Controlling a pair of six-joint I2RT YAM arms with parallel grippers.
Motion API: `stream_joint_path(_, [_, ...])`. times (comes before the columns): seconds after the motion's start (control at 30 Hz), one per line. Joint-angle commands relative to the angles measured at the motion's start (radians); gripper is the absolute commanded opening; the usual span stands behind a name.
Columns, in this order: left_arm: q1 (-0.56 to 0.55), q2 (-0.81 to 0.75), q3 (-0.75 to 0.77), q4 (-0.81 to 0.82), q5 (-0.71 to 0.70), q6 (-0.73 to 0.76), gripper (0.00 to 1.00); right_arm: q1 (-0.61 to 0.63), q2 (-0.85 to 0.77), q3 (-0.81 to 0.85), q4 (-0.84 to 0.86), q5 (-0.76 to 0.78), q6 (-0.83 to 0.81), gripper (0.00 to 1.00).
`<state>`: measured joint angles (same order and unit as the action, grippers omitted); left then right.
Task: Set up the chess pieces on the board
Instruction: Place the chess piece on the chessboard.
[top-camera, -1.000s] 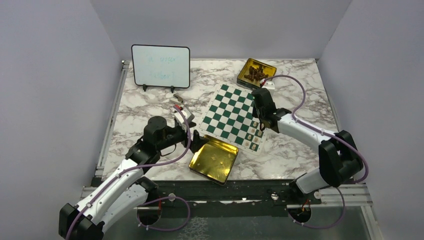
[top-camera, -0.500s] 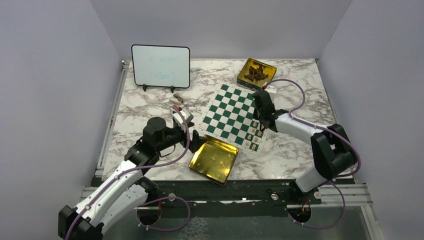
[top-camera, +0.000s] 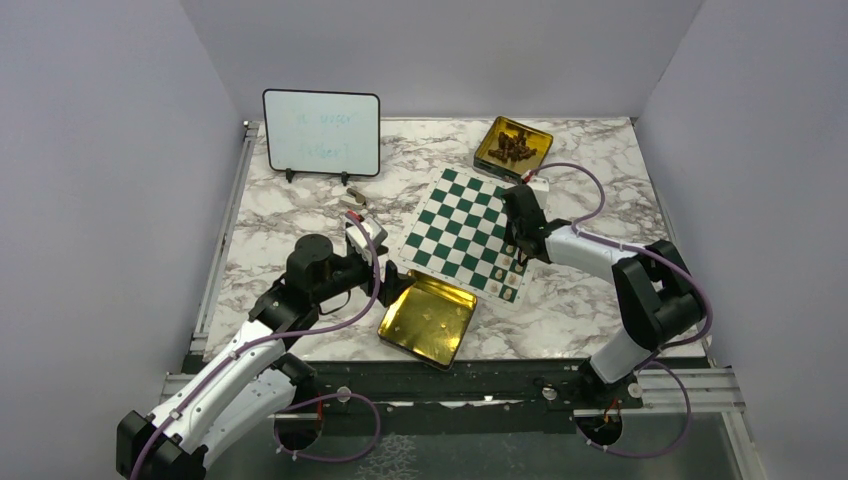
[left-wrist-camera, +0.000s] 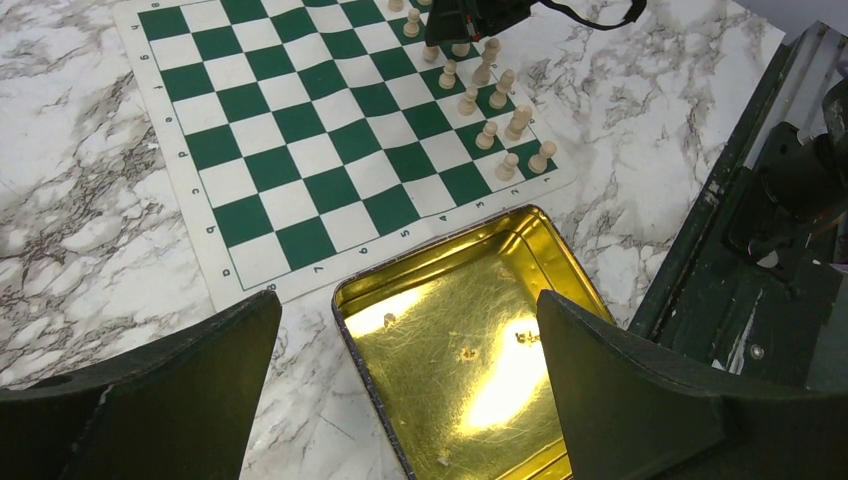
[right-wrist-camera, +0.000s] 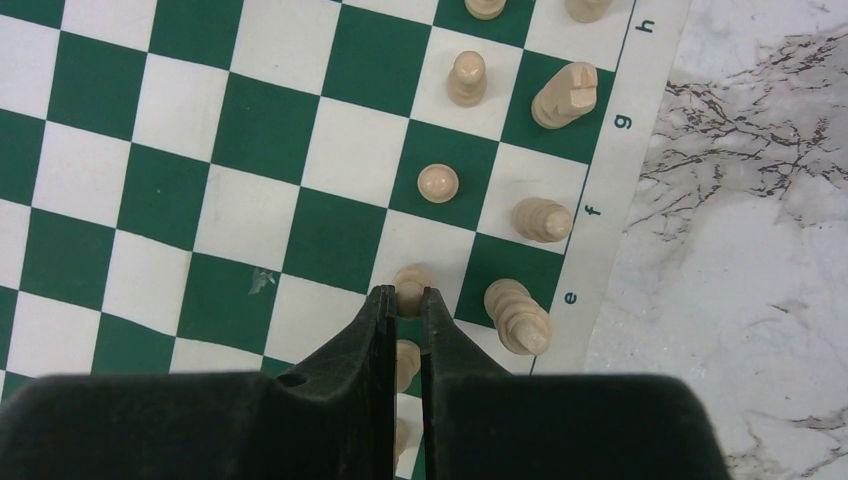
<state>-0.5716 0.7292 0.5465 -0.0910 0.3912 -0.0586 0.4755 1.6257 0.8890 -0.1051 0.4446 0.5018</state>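
At the right edge of the board (top-camera: 455, 215), near the centre of the overhead frame, the right gripper (right-wrist-camera: 405, 303) has its jaws pinched together on a small pale pawn (right-wrist-camera: 412, 281) standing on a white square in the second column from the edge. The other chess pieces (right-wrist-camera: 541, 219) stand in two short columns along that lettered right border, all pale cream. Low in the left wrist view, the left gripper (left-wrist-camera: 408, 330) hangs with its fingers (left-wrist-camera: 180, 390) spread wide apart, holding nothing, above an open gold tin (left-wrist-camera: 470, 370) that lies just beside the board's near corner on the marble table (top-camera: 290, 210). A second tin (top-camera: 513, 145) with dark pieces sits at the upper right.
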Motion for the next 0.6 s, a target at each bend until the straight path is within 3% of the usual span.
stream_joint_path(0.0, [-0.006,-0.013,-0.002,0.008,-0.020,0.012,0.99,-0.006,0.013,0.021,-0.004,0.002,0.016,0.02])
stream_joint_path(0.57, [-0.007,-0.013,-0.002,0.010,-0.015,0.014,0.99,-0.008,0.036,0.055,-0.041,0.031,0.006,0.03])
